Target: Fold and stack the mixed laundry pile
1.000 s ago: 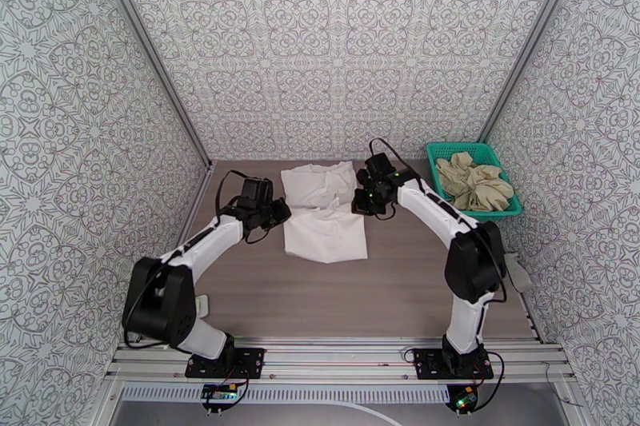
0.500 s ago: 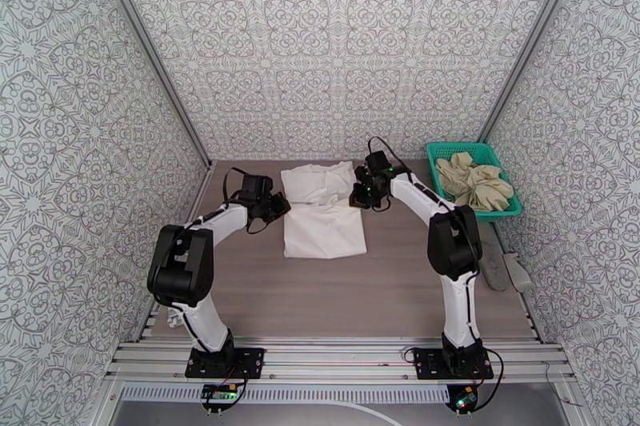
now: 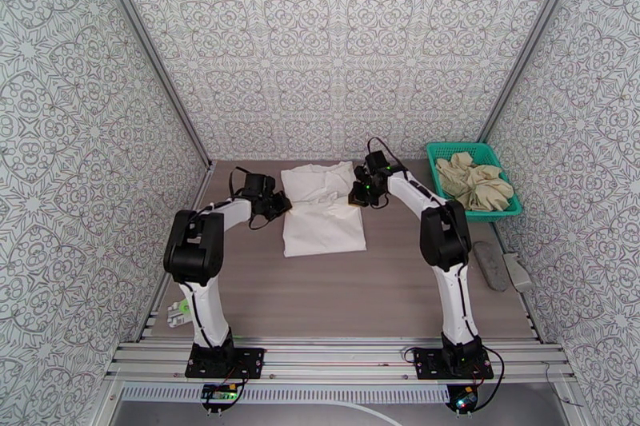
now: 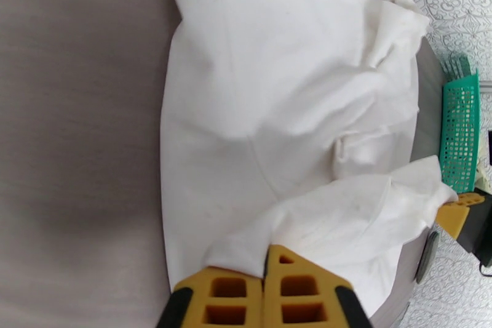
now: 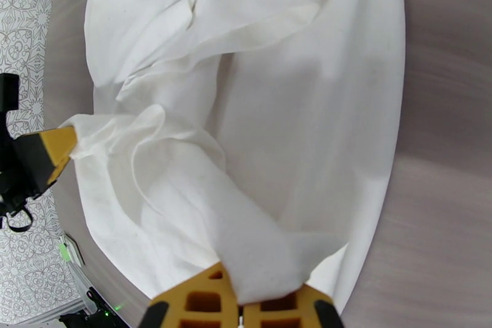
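L wrist view: the left gripper is showing just two yellow pads, their bases cut off by the frame bottom. The pads are pressing together w/ a bunched edge of the white T-shirt clamped btwn them. R wrist view: the right gripper is cropped the same way. A fold of shirt is burying its tips, so it's prob. pinching that cloth tight, though the contact itself is covered. Each cam is catching the opposite gripper as one yellow finger poking from the shirt's far edge, its black body showing behind. The shirt is lying rumpled on the table, stretching btwn the two grippers, one lifted ridge running from one to the other. A beige garment is sitting crumpled in the teal basket, well apart from the right gripper on its outer side; its shape is hard to read.
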Action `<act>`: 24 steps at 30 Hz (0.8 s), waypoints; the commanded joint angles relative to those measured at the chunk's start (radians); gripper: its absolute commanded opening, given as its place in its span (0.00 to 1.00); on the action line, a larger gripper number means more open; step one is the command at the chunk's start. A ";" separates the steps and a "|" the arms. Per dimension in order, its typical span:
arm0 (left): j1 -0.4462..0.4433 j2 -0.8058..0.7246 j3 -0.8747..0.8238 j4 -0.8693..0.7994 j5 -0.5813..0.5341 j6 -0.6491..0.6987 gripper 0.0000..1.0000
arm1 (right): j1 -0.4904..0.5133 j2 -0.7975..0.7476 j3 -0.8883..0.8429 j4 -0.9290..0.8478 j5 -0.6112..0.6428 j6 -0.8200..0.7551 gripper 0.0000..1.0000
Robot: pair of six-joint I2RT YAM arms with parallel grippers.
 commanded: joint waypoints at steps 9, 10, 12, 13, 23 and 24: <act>0.023 0.040 0.033 0.128 0.051 -0.034 0.06 | -0.043 0.007 -0.019 0.063 -0.014 0.037 0.03; 0.028 0.042 0.029 0.133 0.052 -0.037 0.16 | -0.042 0.017 -0.009 0.061 -0.019 0.037 0.10; 0.041 0.038 0.014 0.156 0.055 -0.050 0.36 | -0.042 0.037 0.006 0.068 -0.033 0.037 0.27; 0.048 0.033 0.007 0.164 0.061 -0.054 0.37 | -0.042 0.042 0.012 0.072 -0.038 0.036 0.31; 0.114 -0.202 -0.093 0.138 0.031 -0.042 0.41 | -0.058 0.010 0.092 0.073 -0.066 -0.054 0.42; 0.104 -0.239 -0.114 0.119 0.024 -0.032 0.40 | -0.057 -0.012 0.069 0.075 -0.055 -0.065 0.42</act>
